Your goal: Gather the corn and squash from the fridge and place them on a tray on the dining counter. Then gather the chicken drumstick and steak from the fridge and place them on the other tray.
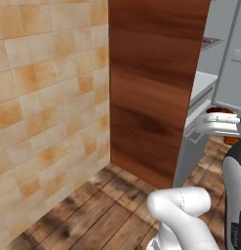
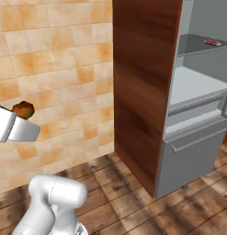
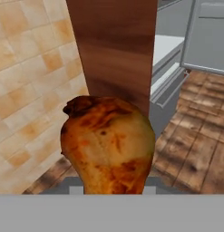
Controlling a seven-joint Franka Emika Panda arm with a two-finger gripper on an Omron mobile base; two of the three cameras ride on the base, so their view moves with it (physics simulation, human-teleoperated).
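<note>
My gripper (image 3: 112, 183) is shut on the chicken drumstick (image 3: 106, 145), a browned, roasted piece standing large in the middle of the hand view. In the right base view the drumstick (image 2: 24, 109) pokes up from the white hand (image 2: 16, 127) at the left edge, in front of the tiled wall. In the left base view the hand (image 1: 220, 123) is at the right edge beside the open fridge (image 1: 202, 93). A small red piece, likely the steak (image 2: 212, 42), lies on an upper fridge shelf. Corn, squash and trays are out of view.
A tall wooden cabinet panel (image 2: 142, 87) stands between the tiled wall (image 2: 55, 69) and the fridge interior (image 2: 197, 87). The grey fridge drawer (image 2: 193, 156) sits low, and the fridge door (image 1: 231, 53) hangs open at the right. Wooden floor (image 1: 92, 210) lies below.
</note>
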